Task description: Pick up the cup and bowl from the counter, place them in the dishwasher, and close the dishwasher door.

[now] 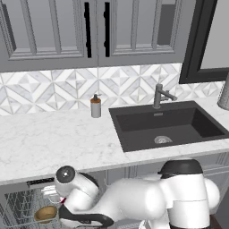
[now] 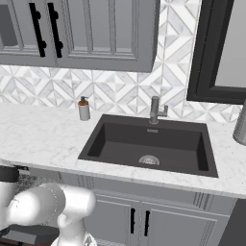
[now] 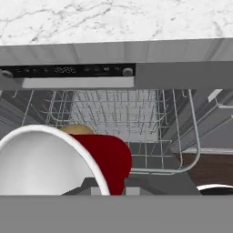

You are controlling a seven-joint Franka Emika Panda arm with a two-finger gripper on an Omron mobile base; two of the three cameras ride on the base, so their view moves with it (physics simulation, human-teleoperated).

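The dishwasher (image 3: 68, 70) stands open under the white marble counter (image 1: 53, 143), its wire rack (image 3: 118, 113) pulled out. The tan bowl (image 1: 45, 214) lies in the rack, and in the hand view part of the bowl (image 3: 77, 129) peeks out behind the cup. The red cup (image 3: 111, 159) looms very close in the hand view, its white rim and interior to the left, over the rack's front. My gripper (image 1: 58, 197) is low at the rack, shut on the cup; the wrist hides its fingers. I cannot make out the dishwasher door for certain.
A soap dispenser (image 1: 95, 106) stands at the backsplash, left of the dark sink (image 1: 165, 125) and its faucet (image 1: 159, 96). Grey panelled cabinet doors (image 2: 139, 221) run below the sink. My white arm crosses low in front of them.
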